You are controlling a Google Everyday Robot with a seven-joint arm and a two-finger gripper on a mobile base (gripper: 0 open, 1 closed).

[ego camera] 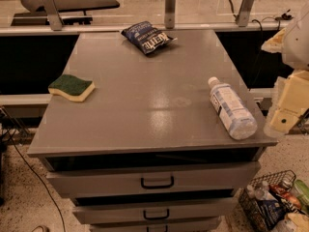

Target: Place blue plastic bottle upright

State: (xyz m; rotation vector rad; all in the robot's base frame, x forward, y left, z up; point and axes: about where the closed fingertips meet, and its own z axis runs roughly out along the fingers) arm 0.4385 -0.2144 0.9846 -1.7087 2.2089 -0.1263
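Skirting sponge [71, 87]: best left untouched on desk [145, 105].
Bottle [231, 108]: laid flat near right front edge, cap toward back; best gripped mid-body, tipped onto base.
Tool [288, 111]: beyond right edge, nothing seen held; opening cannot be told.

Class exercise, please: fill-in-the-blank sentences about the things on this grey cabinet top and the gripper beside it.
The blue plastic bottle lies on its ____.
Its cap is coloured ____.
The sponge has a yellow underside and a ____ top.
The gripper hangs beside the cabinet top, closest to the ____.
Missing words: side; white; green; bottle.
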